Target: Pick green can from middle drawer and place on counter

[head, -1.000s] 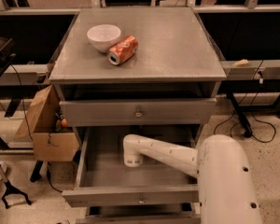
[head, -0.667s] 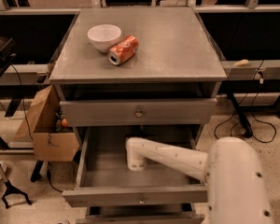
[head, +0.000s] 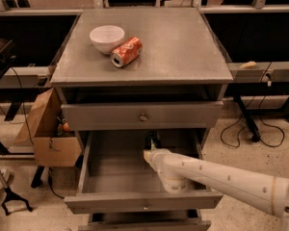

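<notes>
- The counter (head: 183,47), flat grey, tops the cabinet; its right half is bare.
- The middle drawer (head: 111,172) stands pulled open under the shut top drawer (head: 183,114).
- My pale arm (head: 216,174) reaches in from the right.
- A white bowl (head: 107,37) and a tipped orange can (head: 126,51) sit side by side on the counter's left.
- My gripper (head: 152,144) is near the drawer's back wall; I cannot tell how wide it stands.
- The green can (head: 150,137) seems to be the small dark shape there. I judge the grasp to be done; now I need to finish the lift clear of the top drawer.
</notes>
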{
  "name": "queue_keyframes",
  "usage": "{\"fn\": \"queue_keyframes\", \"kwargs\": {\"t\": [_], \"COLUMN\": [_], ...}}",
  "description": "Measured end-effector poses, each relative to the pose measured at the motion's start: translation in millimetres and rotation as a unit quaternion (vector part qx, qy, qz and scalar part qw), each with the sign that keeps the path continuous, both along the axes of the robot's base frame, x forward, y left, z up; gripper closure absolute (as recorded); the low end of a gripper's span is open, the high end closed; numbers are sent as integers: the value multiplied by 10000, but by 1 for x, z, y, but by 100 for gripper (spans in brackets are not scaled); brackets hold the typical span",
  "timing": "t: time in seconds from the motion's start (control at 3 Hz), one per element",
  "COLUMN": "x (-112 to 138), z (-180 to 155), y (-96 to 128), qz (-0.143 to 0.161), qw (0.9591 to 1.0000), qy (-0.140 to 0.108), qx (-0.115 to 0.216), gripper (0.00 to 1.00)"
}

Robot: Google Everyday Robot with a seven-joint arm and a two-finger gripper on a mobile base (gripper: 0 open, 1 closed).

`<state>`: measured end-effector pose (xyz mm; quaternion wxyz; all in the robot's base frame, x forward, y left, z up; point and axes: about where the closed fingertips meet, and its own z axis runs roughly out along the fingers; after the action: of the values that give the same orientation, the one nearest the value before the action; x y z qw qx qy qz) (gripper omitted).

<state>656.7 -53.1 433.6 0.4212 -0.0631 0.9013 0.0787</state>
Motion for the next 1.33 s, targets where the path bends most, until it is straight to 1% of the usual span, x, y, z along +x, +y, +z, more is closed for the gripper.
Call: {"fn": "queue_keyframes", "kwargs": {"t": [0.33, 0.67, 1.0, 1.33], "x": [-26, -47, -57, -58], "z": [25, 50, 90, 134], "y": [-22, -55, -73, -118], "qz": [728, 1126, 1337, 1154], "qw": [9965, 9903, 9843, 9832], "qy": [166, 439, 576, 509], "qx": [-368, -685, -995, -1323], "gripper": [100, 100, 100, 100]}}
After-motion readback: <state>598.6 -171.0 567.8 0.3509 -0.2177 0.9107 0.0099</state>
